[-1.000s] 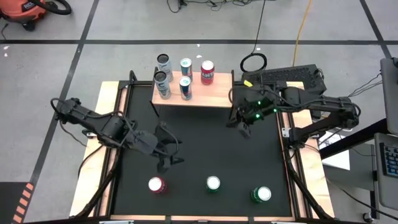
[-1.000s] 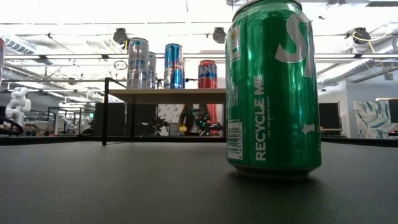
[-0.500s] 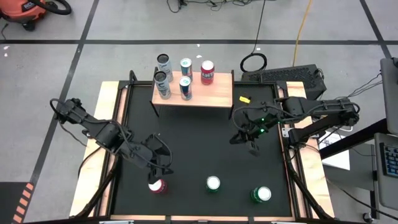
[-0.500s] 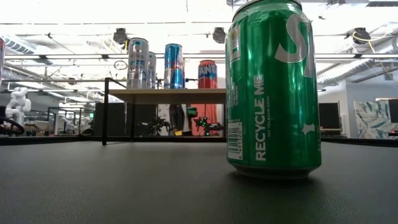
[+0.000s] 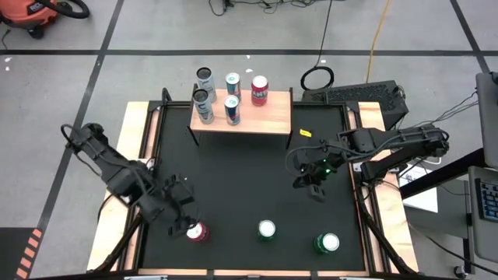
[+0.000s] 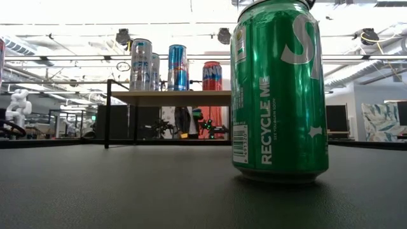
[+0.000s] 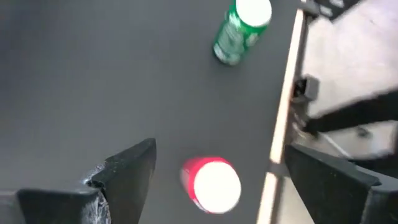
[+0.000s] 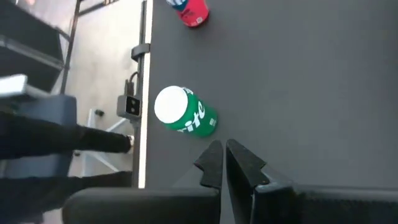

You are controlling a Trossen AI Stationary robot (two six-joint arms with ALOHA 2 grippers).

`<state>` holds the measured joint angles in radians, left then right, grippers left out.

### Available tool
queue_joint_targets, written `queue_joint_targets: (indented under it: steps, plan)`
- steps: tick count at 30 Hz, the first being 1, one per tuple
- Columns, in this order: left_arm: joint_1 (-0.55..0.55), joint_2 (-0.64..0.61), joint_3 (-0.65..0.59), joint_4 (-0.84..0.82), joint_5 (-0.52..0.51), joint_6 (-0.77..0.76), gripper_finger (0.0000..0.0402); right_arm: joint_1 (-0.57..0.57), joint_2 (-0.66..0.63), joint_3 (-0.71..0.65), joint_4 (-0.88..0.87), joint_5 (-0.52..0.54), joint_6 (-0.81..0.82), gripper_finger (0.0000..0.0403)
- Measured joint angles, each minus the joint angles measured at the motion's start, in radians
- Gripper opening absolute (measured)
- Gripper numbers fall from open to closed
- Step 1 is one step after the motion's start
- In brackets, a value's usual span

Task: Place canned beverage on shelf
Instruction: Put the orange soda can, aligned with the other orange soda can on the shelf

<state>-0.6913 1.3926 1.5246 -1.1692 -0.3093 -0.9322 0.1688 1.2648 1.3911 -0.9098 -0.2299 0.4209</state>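
Three cans stand upright on the black mat near the table's front edge: a red one (image 5: 197, 231), a green one (image 5: 267, 229) and another green one (image 5: 327, 243). The shelf (image 5: 268, 115), a light-wood board on black legs, stands at the far edge with several cans on its left and middle. My left gripper (image 5: 180, 220) hangs open just above and to the far left of the red can (image 7: 211, 185), which shows between its fingers without touching them. My right gripper (image 5: 312, 189) is shut and holds nothing, hanging over the mat right of centre, with the middle green can (image 8: 185, 112) ahead of it.
The shelf's right part (image 5: 276, 105) is bare wood. A green can (image 6: 280, 89) fills the low view, with the shelf (image 6: 172, 97) and its cans far behind. Wooden rails (image 5: 132, 155) edge the mat. The middle of the mat is bare.
My left gripper has swung toward the table's near left corner, tipped further down, and now hangs by the red can, still open. My right gripper has gone toward the near edge and sunk a little, still shut. No can has moved.
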Motion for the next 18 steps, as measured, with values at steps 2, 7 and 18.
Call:
queue_joint_targets:
  steps: [2,7,18]
  plan:
    - [-0.046,0.000,0.000,-0.004,-0.110,0.023,0.0358,0.001,0.000,0.000,0.001,0.030,0.057,0.0000]
    - [-0.113,0.020,0.000,-0.053,-0.194,0.054,0.0358,0.011,0.000,0.000,0.026,0.078,0.220,0.0000]
    - [-0.135,0.052,0.000,0.030,-0.145,-0.063,0.0359,0.050,0.000,0.000,0.136,0.246,0.364,0.0000]
